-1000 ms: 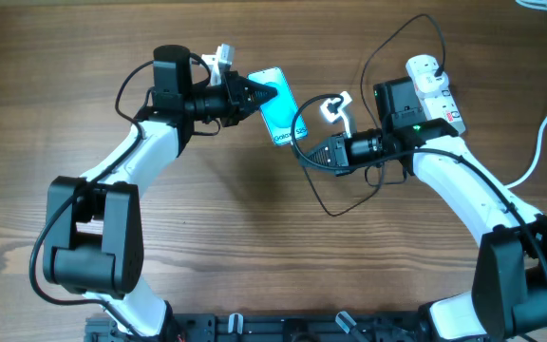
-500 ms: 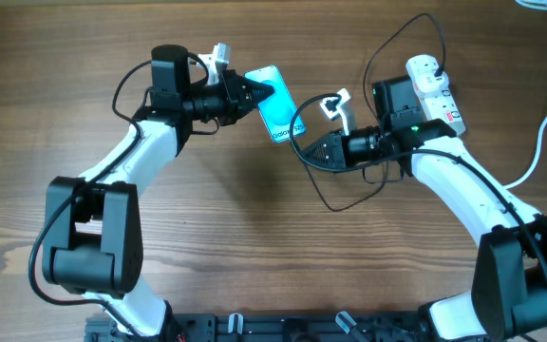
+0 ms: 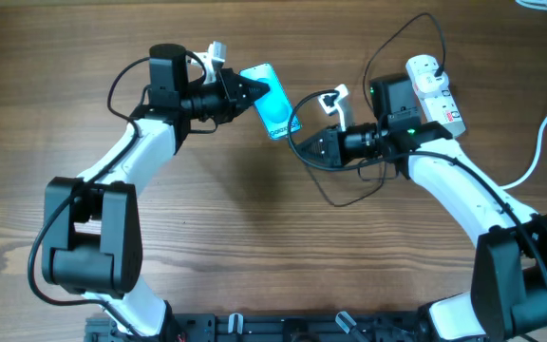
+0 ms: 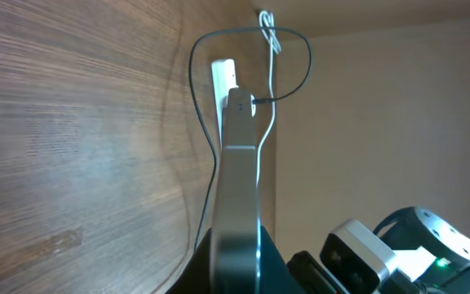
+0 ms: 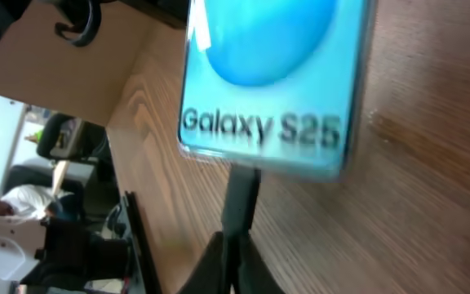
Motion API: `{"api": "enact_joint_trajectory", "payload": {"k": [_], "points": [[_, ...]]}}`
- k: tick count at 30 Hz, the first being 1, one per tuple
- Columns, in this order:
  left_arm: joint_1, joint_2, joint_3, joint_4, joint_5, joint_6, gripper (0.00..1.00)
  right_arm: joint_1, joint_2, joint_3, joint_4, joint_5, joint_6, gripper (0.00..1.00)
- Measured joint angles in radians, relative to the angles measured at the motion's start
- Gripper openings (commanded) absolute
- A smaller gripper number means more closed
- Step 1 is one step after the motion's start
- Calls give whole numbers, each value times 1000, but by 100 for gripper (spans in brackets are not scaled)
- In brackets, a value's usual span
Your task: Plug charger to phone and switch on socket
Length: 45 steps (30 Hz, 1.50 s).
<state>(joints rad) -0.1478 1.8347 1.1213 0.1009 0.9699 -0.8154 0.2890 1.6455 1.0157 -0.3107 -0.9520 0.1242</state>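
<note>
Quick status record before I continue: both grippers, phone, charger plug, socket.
left gripper: shut on the phone
right gripper: shut on the charger near its plug tip
plug tip: at the phone's bottom edge, under the Galaxy S25 text; cannot tell if seated
socket: behind the right arm, white adapter on it; switch state unreadable

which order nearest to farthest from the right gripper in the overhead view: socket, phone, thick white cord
From the right gripper:
1. phone, just ahead, to its left
2. socket, back right
3. thick white cord, far right edge
</note>
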Motion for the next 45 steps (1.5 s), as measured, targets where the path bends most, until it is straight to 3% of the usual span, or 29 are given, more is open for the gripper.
{"api": "enact_joint_trajectory", "payload": {"k": [8, 11, 14, 21, 28, 39, 45], "points": [[-84, 8, -12, -18, 19, 21, 4, 27, -11, 8, 38, 48, 8, 6], [-77, 8, -14, -18, 18, 26, 4, 27, -11, 8, 35, 63, 10, 18], [-51, 9, -14, -11, 12, 29, 4, 27, -12, 13, 31, 77, 12, 42], [9, 10, -14, 13, 7, 13, 4, 28, -11, 13, 19, 114, 10, 52], [5, 10, -14, 96, 7, -44, 4, 36, -11, 13, 10, 135, 11, 46], [4, 9, -14, 155, 3, -80, 4, 80, -11, 13, -40, 235, 13, 5], [2, 9, -14, 159, 7, -72, 4, 84, -11, 13, -33, 240, 10, 4]]}}
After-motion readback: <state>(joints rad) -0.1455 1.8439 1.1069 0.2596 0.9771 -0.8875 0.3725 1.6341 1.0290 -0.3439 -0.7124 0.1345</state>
